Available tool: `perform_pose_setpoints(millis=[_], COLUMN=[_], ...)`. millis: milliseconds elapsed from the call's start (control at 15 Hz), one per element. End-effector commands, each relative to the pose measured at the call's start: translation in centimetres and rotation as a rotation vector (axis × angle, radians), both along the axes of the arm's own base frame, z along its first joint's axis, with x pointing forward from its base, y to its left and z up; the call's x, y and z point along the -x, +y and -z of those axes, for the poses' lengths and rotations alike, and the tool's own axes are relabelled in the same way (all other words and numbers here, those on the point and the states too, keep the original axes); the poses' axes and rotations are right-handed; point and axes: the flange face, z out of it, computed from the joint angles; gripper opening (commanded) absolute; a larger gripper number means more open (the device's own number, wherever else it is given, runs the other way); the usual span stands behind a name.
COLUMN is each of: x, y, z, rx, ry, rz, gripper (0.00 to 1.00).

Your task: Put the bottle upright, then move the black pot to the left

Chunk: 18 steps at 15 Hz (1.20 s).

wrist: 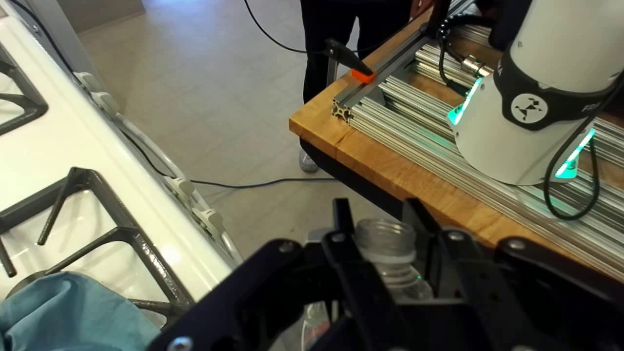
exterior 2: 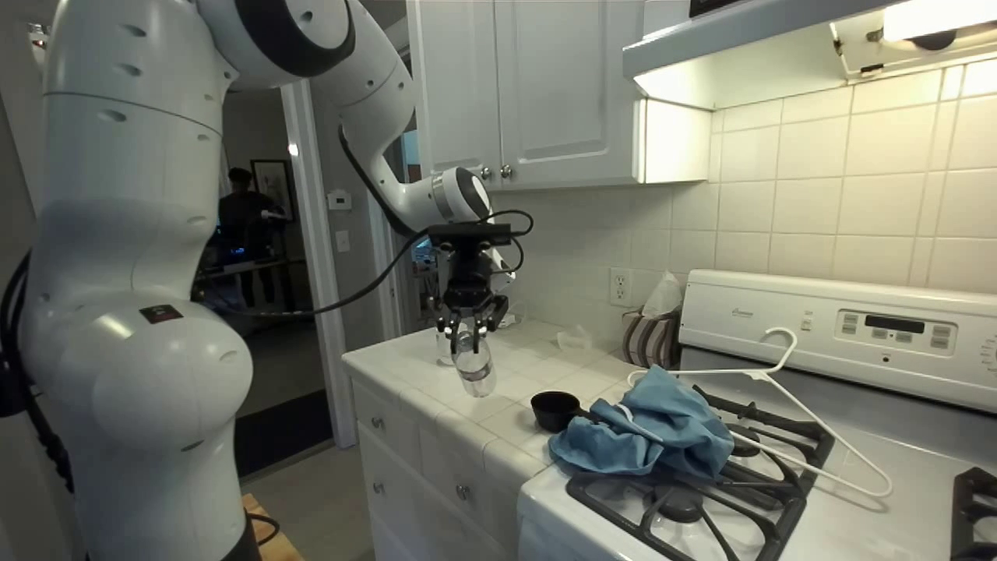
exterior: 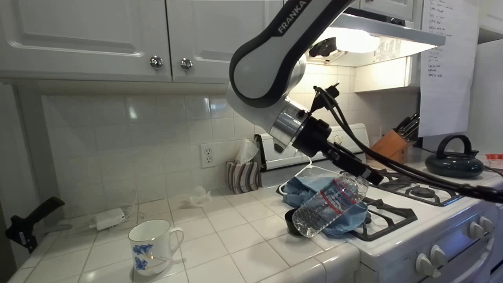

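My gripper point(exterior: 373, 177) is shut on the neck of the clear bottle point(exterior: 329, 205) and holds it tilted, neck up, near the counter's front edge. The bottle point(exterior 2: 475, 368) hangs below the gripper point(exterior 2: 466, 347) in an exterior view; whether its base touches the counter I cannot tell. In the wrist view the open bottle neck point(wrist: 386, 243) stands between the two fingers of the gripper point(wrist: 378, 209). The small black pot point(exterior 2: 554, 411) sits upright on the counter by the stove, its handle toward the cloth. Elsewhere the pot point(exterior: 290, 223) is partly hidden behind the bottle.
A blue cloth point(exterior 2: 658, 425) and a white hanger point(exterior 2: 849, 460) lie on the stove beside the pot. A white mug with blue flowers point(exterior: 152, 251) stands on the counter. A tissue box point(exterior: 243, 177) is at the wall. A dark kettle point(exterior: 454, 163) stands beyond the stove.
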Motion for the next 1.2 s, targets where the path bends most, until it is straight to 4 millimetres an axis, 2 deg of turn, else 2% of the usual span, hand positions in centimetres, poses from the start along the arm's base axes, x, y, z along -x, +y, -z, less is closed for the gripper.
perform_pose_setpoints(millis=[0,133,333,600,800,1133], x=[-3.6,-5.1,-7.2,-9.2,-10.4,-11.3], y=[0.8,1.2,3.2,6.5,8.0,7.9], z=[0.2,0.3,0.7,2.3,3.9,7.5], rx=[0.072,0.137,0.215,0.27,0.291,0.301], ry=[0.121,0.18,0.224,0.254,0.268,0.302], rz=[-0.032,-0.034,-0.051,-0.097,-0.119,-0.135], gripper=[0.08,0.08,0.08,0.08,0.08,0.08])
